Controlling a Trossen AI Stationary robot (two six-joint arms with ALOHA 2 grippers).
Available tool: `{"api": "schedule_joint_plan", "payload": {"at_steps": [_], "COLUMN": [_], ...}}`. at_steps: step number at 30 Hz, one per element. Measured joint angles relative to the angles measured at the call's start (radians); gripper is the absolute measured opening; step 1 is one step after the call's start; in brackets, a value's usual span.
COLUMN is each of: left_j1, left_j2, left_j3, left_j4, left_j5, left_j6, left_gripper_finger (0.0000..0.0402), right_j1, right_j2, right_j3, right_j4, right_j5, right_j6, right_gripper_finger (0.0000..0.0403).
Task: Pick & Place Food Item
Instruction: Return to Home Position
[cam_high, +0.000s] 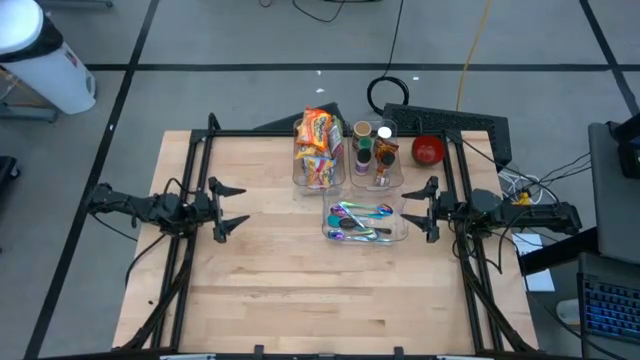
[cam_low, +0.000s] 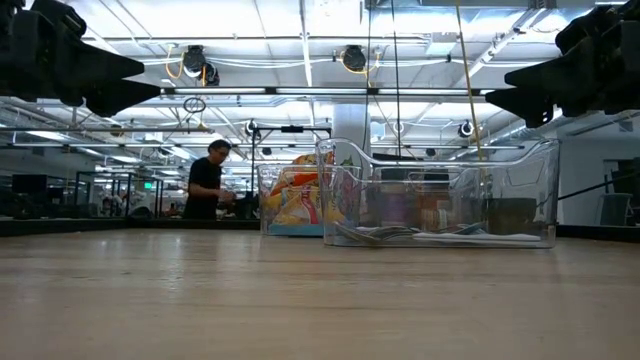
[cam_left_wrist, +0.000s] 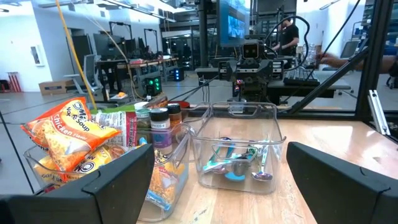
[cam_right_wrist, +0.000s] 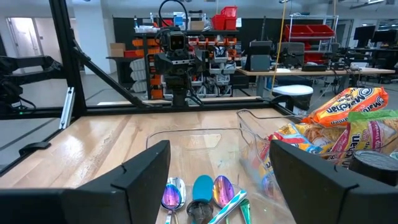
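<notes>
Left gripper (cam_left_wrist: 219, 152), fingers spread wide above the wooden surface (cam_left_wrist: 323, 134).
At its twelve o'clock a clear bin (cam_left_wrist: 205, 146) holds coloured spoons (cam_left_wrist: 236, 163). At ten o'clock, noodle packets (cam_left_wrist: 71, 134) fill a second bin (cam_left_wrist: 177, 165), with spice jars (cam_left_wrist: 158, 121) beyond. Farther off at twelve, the right gripper (cam_left_wrist: 250, 68) faces back.

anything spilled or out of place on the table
Nothing stands out: spoons lie inside the bottom bin, noodle packets and jars are binned too, left gripper and right gripper hang open at the sides.

Black keyboard (cam_high: 450, 122), person (cam_low: 207, 182) standing in background
</notes>
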Motion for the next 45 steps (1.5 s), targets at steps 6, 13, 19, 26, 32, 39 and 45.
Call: {"api": "schedule_joint_plan", "payload": {"at_steps": [6, 13, 19, 26, 32, 39, 45], "left_j1": [0.000, 0.000, 0.000, 0.000, 0.000, 0.000, 0.000], "left_j2": [0.000, 0.000, 0.000, 0.000, 0.000, 0.000, 0.000], "left_j3": [0.000, 0.000, 0.000, 0.000, 0.000, 0.000, 0.000], "left_j4": [0.000, 0.000, 0.000, 0.000, 0.000, 0.000, 0.000], "left_j5": [0.000, 0.000, 0.000, 0.000, 0.000, 0.000, 0.000], "left_j6": [0.000, 0.000, 0.000, 0.000, 0.000, 0.000, 0.000], "left_gripper_finger": [0.0374, 0.0374, 0.0374, 0.0374, 0.0374, 0.0374, 0.0374], "right_j1": [0.000, 0.000, 0.000, 0.000, 0.000, 0.000, 0.000], "right_j2": [0.000, 0.000, 0.000, 0.000, 0.000, 0.000, 0.000], "right_j3": [0.000, 0.000, 0.000, 0.000, 0.000, 0.000, 0.000], "right_j4": [0.000, 0.000, 0.000, 0.000, 0.000, 0.000, 0.000], "right_j5": [0.000, 0.000, 0.000, 0.000, 0.000, 0.000, 0.000], "right_j6": [0.000, 0.000, 0.000, 0.000, 0.000, 0.000, 0.000], "right_gripper_finger": [0.0271, 0.0269, 0.0267, 0.0267, 0.0271, 0.0268, 0.0267]}}
